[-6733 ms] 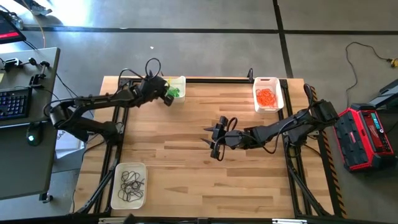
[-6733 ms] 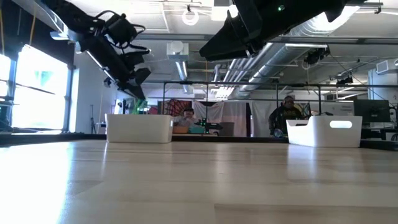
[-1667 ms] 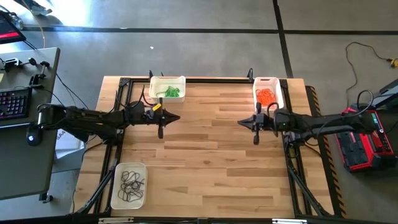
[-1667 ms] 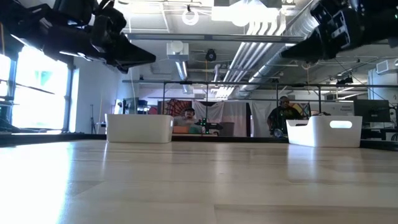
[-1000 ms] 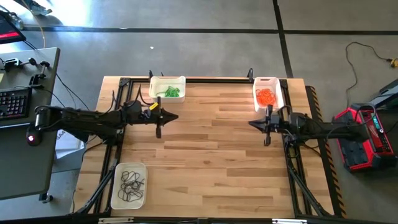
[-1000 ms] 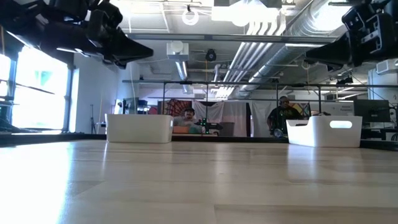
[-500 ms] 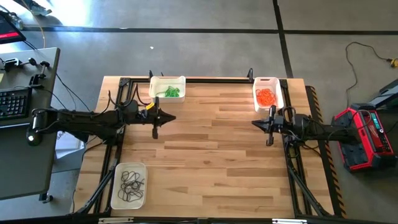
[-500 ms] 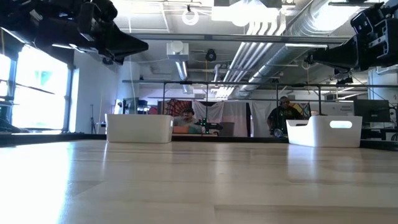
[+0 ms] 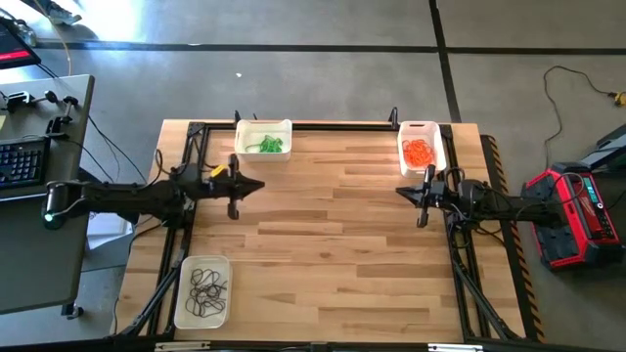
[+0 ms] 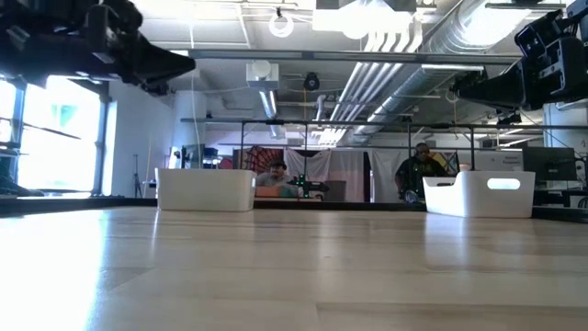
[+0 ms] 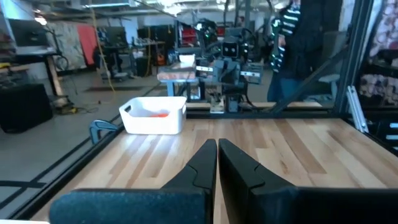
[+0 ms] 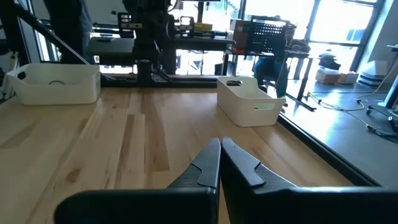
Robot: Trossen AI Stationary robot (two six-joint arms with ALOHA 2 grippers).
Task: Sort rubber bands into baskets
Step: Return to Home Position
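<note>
Left gripper [image 11: 216,144]: fingers pressed together, empty, left-centre of the high view.
Right gripper [image 12: 220,143]: closed on nothing, right-centre.
Green rubber bands [image 9: 268,146]: upper-left basket [image 9: 246,135].
Orange rubber bands [image 9: 419,153]: upper-right basket [image 9: 418,124].
Dark rubber bands [image 9: 203,289]: lower-left basket [image 9: 203,259].
Why: sorting looks finished, so both arms park.

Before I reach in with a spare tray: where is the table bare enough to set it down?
Bare: the wide middle of the table between left gripper and right gripper, the near right corner across from the dark-band basket, and the far strip between green-band basket and orange-band basket. Crowded: the left edge, two baskets plus the left gripper.
</note>
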